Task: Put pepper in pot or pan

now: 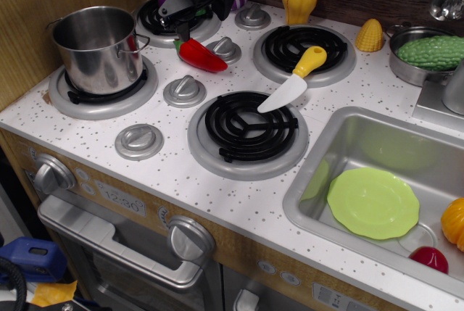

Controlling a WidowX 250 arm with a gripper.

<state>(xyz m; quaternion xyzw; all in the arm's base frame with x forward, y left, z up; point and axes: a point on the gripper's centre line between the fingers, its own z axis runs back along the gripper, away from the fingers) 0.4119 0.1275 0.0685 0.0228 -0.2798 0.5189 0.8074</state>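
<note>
Beyond the oven handle point(119, 249), the red pepper point(201, 55) lies on the worktop point(217, 195), the jaws at its stem end, whether gripping I cannot tell, and the pot point(98, 48) stands empty, so lifting and dropping remain.

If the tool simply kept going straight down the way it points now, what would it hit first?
Most likely the red pepper, lying just under the tool near its green stem end. Depth is hard to judge; the tips may already be touching it. The pot stands off to the side.
</note>
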